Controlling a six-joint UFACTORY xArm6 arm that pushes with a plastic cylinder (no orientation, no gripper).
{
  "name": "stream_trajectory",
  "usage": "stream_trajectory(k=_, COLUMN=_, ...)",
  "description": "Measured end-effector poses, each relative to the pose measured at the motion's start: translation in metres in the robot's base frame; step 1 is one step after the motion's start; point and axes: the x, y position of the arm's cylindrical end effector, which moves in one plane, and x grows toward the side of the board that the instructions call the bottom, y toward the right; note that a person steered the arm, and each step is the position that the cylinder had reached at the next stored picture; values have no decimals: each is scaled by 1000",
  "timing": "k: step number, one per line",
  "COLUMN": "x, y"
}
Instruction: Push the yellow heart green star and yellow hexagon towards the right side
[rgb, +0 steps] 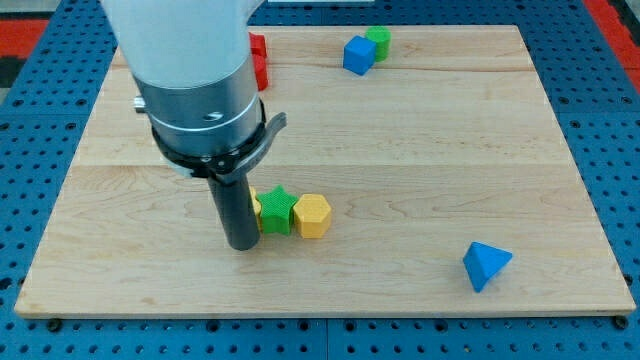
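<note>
My tip (242, 243) rests on the board at the left end of a short row of blocks. Just right of it, a sliver of the yellow heart (257, 209) shows, mostly hidden behind the rod. The green star (277, 210) touches the heart on its right. The yellow hexagon (313, 216) touches the star on the star's right. The row lies a little left of the board's middle, towards the view's bottom.
A red block (258, 61) sits at the view's top left, partly hidden by the arm. A blue cube (357, 55) and a green block (379, 41) touch at the top centre. A blue triangle (486, 265) lies at the bottom right. The wooden board's edge (320, 312) runs along the bottom.
</note>
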Motion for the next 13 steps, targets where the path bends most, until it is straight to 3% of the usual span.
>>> stream_trajectory(k=2, x=-2, y=-84)
stream_trajectory(k=4, x=-47, y=-74)
stream_trajectory(k=5, x=-49, y=-30)
stream_trajectory(k=6, x=-44, y=-11)
stream_trajectory(k=11, x=-18, y=-23)
stream_trajectory(k=13, x=-14, y=36)
